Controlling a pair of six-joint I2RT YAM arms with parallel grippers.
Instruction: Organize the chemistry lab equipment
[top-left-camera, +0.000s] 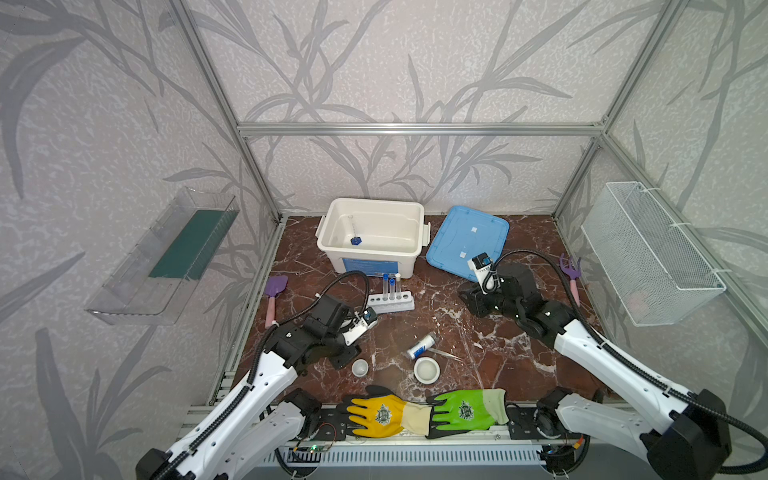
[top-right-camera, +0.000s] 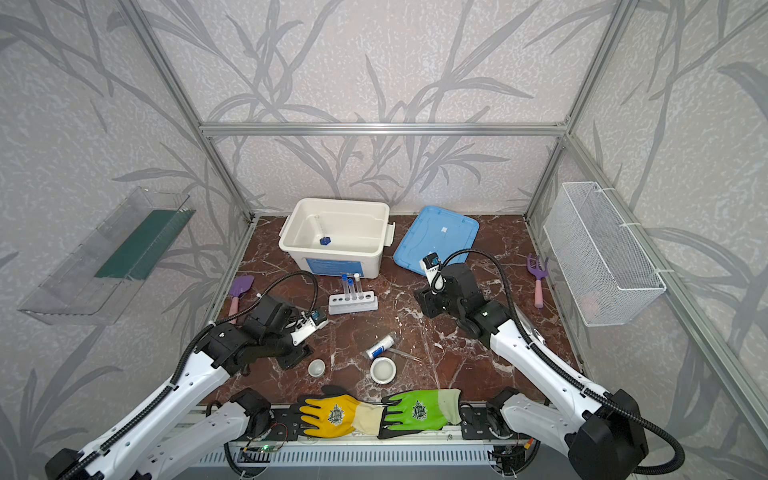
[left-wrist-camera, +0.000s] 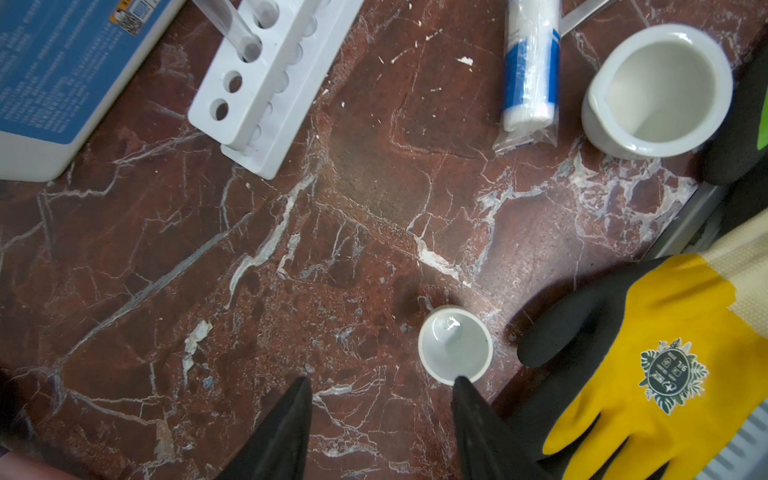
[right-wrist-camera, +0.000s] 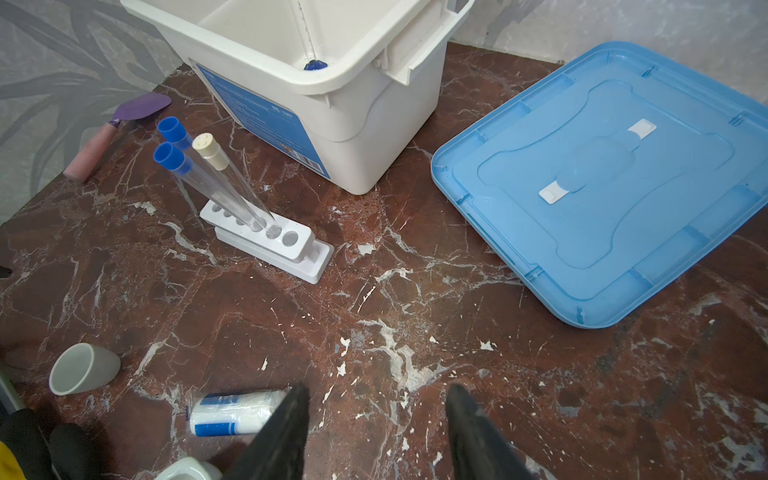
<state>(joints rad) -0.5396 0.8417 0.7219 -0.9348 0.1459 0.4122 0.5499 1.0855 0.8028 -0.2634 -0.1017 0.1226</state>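
Three capped test tubes stand in the white rack, in front of the white bin. Inside the bin lies the blue-based clear vessel. The blue-labelled vial lies mid-table beside the metal tweezers, with the larger white dish just in front. My left gripper is open and empty over bare table, and the small white dish sits just beyond one fingertip. My right gripper is open and empty, well above the table right of the vial.
The blue lid lies flat right of the bin. A purple trowel lies at the left edge and a purple rake at the right. Yellow and green gloves lie along the front edge. A wire basket hangs on the right wall.
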